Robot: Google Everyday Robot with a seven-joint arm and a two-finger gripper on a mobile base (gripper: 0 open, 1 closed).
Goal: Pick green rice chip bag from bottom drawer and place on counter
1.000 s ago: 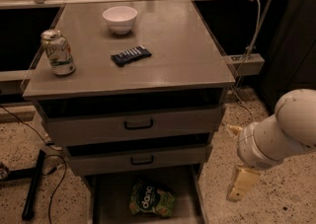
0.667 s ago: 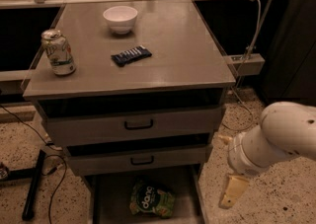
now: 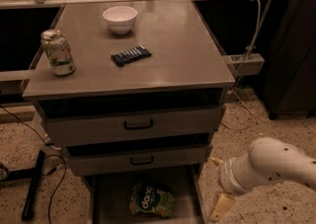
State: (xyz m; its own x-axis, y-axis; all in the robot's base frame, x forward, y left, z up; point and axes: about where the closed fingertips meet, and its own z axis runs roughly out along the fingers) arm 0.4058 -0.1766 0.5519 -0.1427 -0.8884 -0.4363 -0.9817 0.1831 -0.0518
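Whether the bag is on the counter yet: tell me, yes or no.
No. The bag lies in the bottom drawer, with the claw low to its right, apart.

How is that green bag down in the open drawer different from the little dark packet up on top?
The green rice chip bag is crinkly and puffy, lying in the bottom drawer; the dark blue wrapper is slim and flat, lying on the counter. The bag bears white lettering; the wrapper, pale stripes. Both lie untouched: the claw hangs low, right of the drawer.

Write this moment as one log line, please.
end effector: low, right of open bottom drawer | chip bag: in drawer | counter: bowl, can, wrapper
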